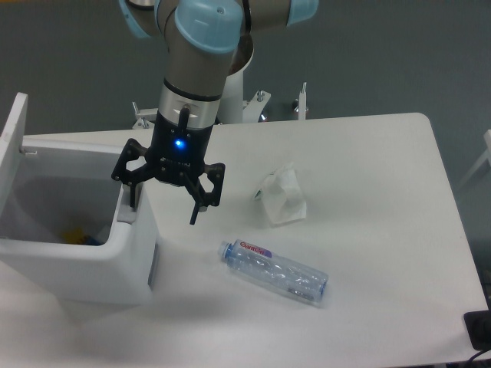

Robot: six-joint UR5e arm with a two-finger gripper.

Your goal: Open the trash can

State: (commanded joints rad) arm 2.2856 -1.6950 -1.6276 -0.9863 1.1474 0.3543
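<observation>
We see the trash can [84, 253] at the left edge of the table [383, 230], its lid [15, 132] swung up and standing nearly vertical at the far left, so the bin reads as open and the task looks done or nearly so. The gripper [163, 201] hangs over the can's right rim with fingers spread wide, pinching nothing; one finger [132, 195] points down at the grey push-tab [125, 216] on the rim, touching or just above it, we cannot tell which. We judge that placement as a press on the tab that releases the lid. The other finger [196, 208] hangs free over the table, beside the can.

Can is white boxy plastic, rounded corners, smooth matte walls, flat lid. Inside we make out a pale liner and something yellow and blue at the bottom, too small to name. On the table to the right: a crumpled white paper or tissue wad [281, 198], and a clear, dented plastic bottle [275, 272] lying on its side, blue cap, red-lettered label. Gripper is black metal, blue light lit on its body.
</observation>
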